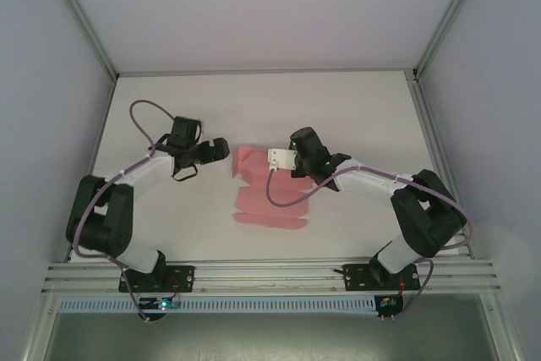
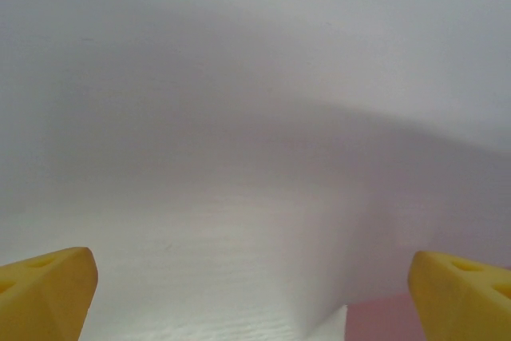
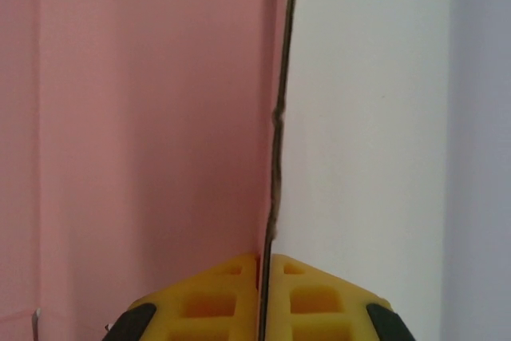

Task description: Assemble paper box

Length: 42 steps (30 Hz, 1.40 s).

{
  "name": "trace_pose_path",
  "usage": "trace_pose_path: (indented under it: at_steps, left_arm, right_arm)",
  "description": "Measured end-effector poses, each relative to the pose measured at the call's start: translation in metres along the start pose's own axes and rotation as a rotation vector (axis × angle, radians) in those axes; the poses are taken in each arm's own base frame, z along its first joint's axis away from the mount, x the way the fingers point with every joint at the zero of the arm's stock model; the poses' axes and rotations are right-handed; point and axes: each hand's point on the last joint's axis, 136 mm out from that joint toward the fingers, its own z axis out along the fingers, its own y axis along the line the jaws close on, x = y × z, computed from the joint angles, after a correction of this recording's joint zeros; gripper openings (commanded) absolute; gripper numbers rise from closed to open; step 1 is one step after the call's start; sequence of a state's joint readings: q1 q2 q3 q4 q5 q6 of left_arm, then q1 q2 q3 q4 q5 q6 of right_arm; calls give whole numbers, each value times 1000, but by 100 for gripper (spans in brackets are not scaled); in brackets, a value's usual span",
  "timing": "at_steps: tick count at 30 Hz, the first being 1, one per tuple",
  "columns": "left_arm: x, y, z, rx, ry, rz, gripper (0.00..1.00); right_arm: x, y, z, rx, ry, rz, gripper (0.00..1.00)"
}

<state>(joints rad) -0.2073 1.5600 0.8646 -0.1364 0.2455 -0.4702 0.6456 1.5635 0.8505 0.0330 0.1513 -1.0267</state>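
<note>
The paper box (image 1: 266, 202) lies in the middle of the table (image 1: 355, 116) as a pink sheet, mostly flat, its far end between the two grippers. The right gripper (image 3: 265, 277) is clenched on a thin edge of the card, which runs edge-on away from its yellow fingers in the wrist view. Whether that pinched part is a flap lifted upright or only the sheet's border, I cannot say for sure. The left gripper (image 1: 221, 150) hangs just beside the sheet's far left corner, jaws spread wide and grasping nothing, with a sliver of pink low in its wrist view.

The main risk sits in that narrow pinch. The card is thin, so a pull or twist from the right arm could tear it, or crease it away from the fold line. The card could also slide out from between the fingers.

Nothing pins the rest of the sheet down. A fold may therefore drag the whole sheet across the table instead of bending it.

If the left gripper moves in low, one open finger could catch the card's edge and buckle or shove it. If it comes in too high, it would close on air. The two grippers are also near each other over the same end, so a careless reach could knock them together.
</note>
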Motion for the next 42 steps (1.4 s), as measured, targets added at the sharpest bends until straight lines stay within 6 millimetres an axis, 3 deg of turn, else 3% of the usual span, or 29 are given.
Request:
trace_pose_path:
  at_steps: [6,11,18,28,34,42]
  left_arm:
    - [13,-25,26,195,78,57,85]
    - [26,-50,23,396,76,124,74]
    - [35,-77,18,542,81,244,56]
    - [42,-99,24,538,57,362,56]
    - [44,-97,24,502,19,379,56]
    - [83,-88,24,503,86,382,55]
  right_arm:
    - [-3,-7,-2,74,12,-29,1]
    - [-2,-9,-2,100,27,-29,0]
    - [-3,-8,-4,103,28,-32,0]
    - [2,-6,-6,95,50,-12,0]
    - [1,-7,-9,129,91,-34,0]
    - [-8,4,-14,232,105,-113,0]
